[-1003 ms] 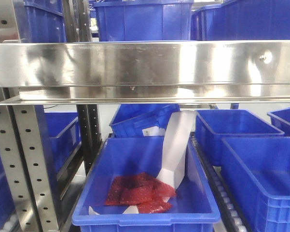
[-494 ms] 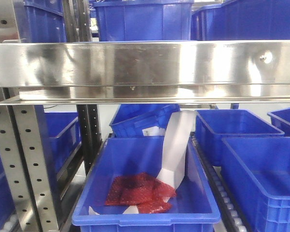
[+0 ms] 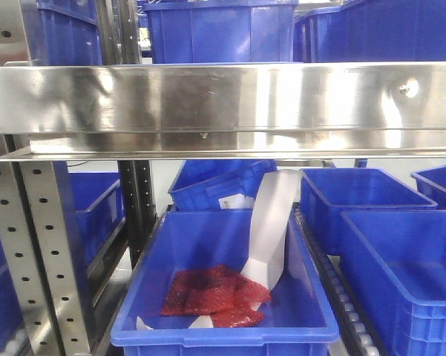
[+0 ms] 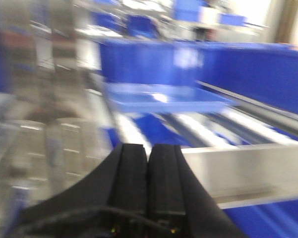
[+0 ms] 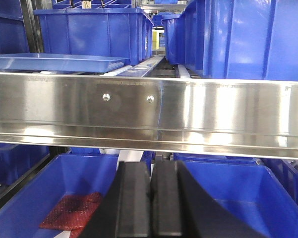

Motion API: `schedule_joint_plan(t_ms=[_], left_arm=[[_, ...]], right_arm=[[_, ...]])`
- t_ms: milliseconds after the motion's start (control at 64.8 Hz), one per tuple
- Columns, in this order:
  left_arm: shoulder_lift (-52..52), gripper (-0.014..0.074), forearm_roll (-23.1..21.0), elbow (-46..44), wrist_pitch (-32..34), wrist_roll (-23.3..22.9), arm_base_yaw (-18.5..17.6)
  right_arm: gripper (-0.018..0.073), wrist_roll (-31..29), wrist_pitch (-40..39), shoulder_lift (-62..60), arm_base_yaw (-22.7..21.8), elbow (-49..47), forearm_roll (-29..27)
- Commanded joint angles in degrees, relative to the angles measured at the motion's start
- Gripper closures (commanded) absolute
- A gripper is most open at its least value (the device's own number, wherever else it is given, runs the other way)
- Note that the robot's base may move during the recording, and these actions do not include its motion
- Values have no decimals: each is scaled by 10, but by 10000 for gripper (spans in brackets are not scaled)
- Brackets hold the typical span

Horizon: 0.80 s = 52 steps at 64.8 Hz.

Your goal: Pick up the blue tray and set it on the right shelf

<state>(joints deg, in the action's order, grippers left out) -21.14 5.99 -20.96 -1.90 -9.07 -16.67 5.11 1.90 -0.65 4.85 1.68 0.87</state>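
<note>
The blue tray [image 4: 168, 96] lies flat on the rack's rollers in the blurred left wrist view, well beyond my left gripper [image 4: 149, 147], which is shut and empty. The same blue tray [image 5: 54, 61] shows at the upper left of the right wrist view, resting on the shelf behind the shiny steel front rail [image 5: 153, 111]. My right gripper [image 5: 151, 166] is shut with nothing in it, below and in front of that rail. In the front view the steel rail of the shelf [image 3: 223, 100] spans the frame; neither gripper nor the tray shows there.
A deep blue bin [image 3: 223, 326] with red mesh bags [image 3: 215, 291] and a white card [image 3: 271, 226] sits on the lower level. More blue bins [image 3: 401, 259] stand to its right and above [image 5: 96, 32]. Perforated grey posts [image 3: 37, 245] stand at the left.
</note>
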Motion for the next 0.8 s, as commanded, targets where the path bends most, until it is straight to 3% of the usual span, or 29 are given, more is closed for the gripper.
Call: schedule_joint_plan(t_ms=[0,108,232,401,448,509,633,787], left_arm=[[46,645,-89,1,19,113,55],[109,645,-112,65,19,113,119],[170,645,-112,139,19,65,146],[224,645,-108,248,67,42,133],[224,645,-100,241,19,42,128],[227,645,-91,244,30,43,119],[227,645,-88,244,39,58,114],[227,645,-93,244,38,112,114]], right_arm=[[517,-3,-49,-11,-3,-13,-2],[517,-3,-49,-11,-3,-13,-2],[517,-3,-49,-11,-3,-13,-2],[517,-3,-49,-11,-3,-13,-2],[517,-3,-49,-11,-3,-13,-2],[517,-3,-49,-11,-3,-13,-2],[517,-3,-49,-11,-3,-13,-2],[517,-3,-49,-11,-3,-13,-2]])
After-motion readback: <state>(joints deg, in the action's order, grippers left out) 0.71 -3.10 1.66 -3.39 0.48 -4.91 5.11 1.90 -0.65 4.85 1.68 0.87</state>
